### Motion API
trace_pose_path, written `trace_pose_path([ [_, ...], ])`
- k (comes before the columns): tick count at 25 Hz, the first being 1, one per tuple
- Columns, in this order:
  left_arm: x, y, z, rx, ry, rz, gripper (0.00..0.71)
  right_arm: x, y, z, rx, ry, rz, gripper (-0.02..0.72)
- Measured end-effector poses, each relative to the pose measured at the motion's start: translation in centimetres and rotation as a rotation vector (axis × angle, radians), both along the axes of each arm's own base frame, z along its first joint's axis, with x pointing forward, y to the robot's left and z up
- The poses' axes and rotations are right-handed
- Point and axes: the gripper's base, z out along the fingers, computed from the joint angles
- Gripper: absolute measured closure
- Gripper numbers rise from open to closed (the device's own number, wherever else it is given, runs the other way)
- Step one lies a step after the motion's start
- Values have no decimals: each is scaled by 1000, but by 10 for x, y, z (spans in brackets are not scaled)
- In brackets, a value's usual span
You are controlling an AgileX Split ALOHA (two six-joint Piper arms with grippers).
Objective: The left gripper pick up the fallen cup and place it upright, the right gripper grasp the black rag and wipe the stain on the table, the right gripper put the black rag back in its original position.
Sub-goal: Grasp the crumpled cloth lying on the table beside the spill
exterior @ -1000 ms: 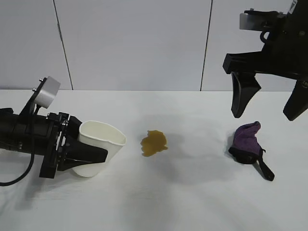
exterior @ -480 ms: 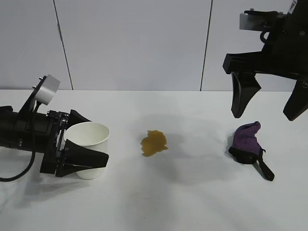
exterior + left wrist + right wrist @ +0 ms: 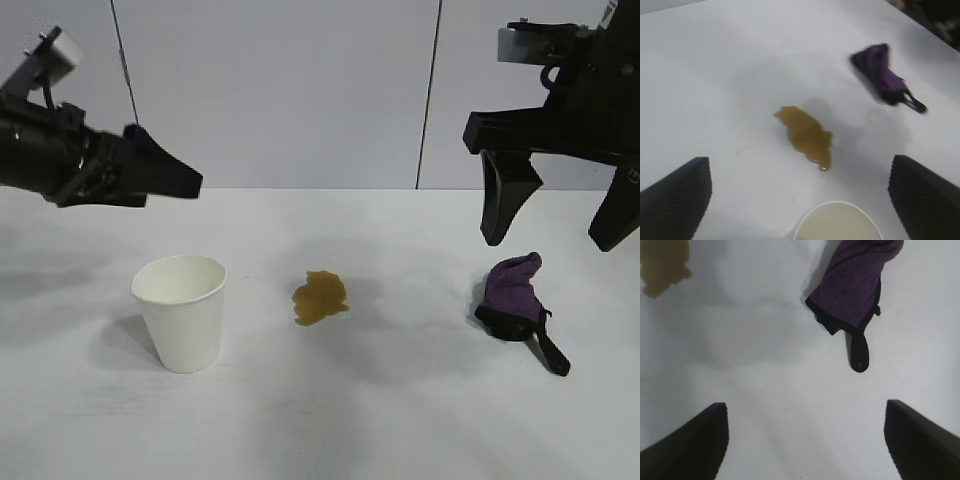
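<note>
White paper cup (image 3: 181, 311) stood upright on table (image 3: 350, 420), left gripper (image 3: 165, 175) raised above it, fingers spread, empty, right gripper (image 3: 555, 215) held spread over black rag (image 3: 513, 298), stain (image 3: 320, 296) between cup and rag.

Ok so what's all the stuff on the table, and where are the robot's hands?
cup: one, white, standing upright on the table's left side, nothing touching it.
stain: one, yellowish-brown, on the table between cup and rag.
black rag: one, purple with a black edge and strap tail, lying on the right side.
table: one, white, under everything.
wall panels: pale grey, behind the table.
left gripper: one, black, up in the air above and left of the cup, fingers open, holding nothing.
right gripper: one, black, in the air above the rag, fingers open, not touching it.
</note>
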Motion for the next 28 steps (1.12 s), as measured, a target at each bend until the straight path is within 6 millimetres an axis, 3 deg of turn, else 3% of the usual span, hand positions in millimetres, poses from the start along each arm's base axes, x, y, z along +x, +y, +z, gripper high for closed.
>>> trace_pose_path([
  [5,-1,-16,38,18,259,90,17,1,1,1,17,-15,-6,115],
  [9,-1,-17,40,140,419,159,17,4,2,1,30,-48,-13,115],
  [13,-2,-14,40,168,458,185,17,10,0,0,16,-94,-59,115],
  [22,-4,-15,39,166,486,177,17,40,-17,-59,-47,-8,-139,126],
  [28,-5,-15,39,166,495,171,17,59,-16,-81,-40,-37,-149,129],
])
